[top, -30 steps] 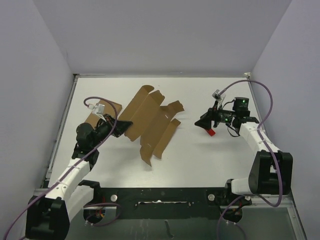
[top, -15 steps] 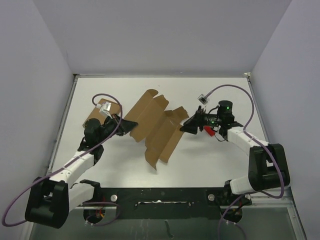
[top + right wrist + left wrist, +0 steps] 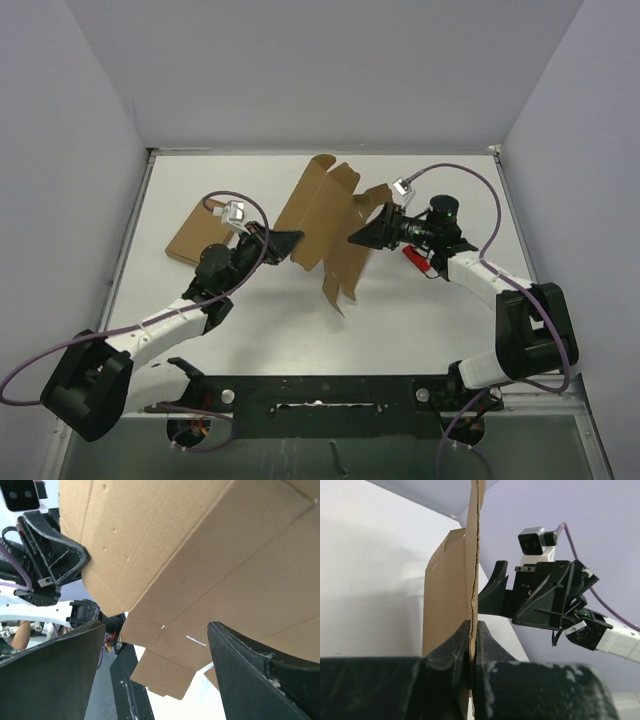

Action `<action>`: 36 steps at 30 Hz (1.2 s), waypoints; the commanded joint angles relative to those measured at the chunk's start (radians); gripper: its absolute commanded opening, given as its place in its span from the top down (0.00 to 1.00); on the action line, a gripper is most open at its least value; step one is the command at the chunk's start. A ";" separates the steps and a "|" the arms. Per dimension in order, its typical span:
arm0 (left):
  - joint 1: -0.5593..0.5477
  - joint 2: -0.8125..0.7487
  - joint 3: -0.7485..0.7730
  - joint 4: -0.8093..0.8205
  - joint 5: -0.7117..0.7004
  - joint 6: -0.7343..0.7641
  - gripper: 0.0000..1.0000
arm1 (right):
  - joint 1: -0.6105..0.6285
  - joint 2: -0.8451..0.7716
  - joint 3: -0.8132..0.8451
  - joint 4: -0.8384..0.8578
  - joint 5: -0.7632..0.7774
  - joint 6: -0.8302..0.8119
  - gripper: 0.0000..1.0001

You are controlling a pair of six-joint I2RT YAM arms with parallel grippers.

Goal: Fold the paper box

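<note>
Now that your left hand point(image 3: 296, 240), clamped on the paper box point(image 3: 322, 205), has tipped it up, your right hand point(image 3: 356, 236) has arrived wide open, ready for folding.

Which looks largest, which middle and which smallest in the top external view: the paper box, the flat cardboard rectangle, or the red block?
1. paper box, though it is held up nearer the camera
2. flat cardboard rectangle, partly covered
3. red block
</note>
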 commanded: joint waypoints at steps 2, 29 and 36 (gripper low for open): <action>-0.076 0.042 0.067 0.199 -0.138 -0.006 1.00 | -0.004 -0.033 -0.016 0.117 0.036 0.096 0.15; -0.181 0.368 0.132 0.507 -0.080 -0.173 1.00 | -0.082 -0.023 -0.085 0.386 0.007 0.282 0.28; -0.183 0.414 0.128 0.504 -0.088 -0.202 1.00 | -0.093 -0.024 -0.094 0.412 0.004 0.296 0.39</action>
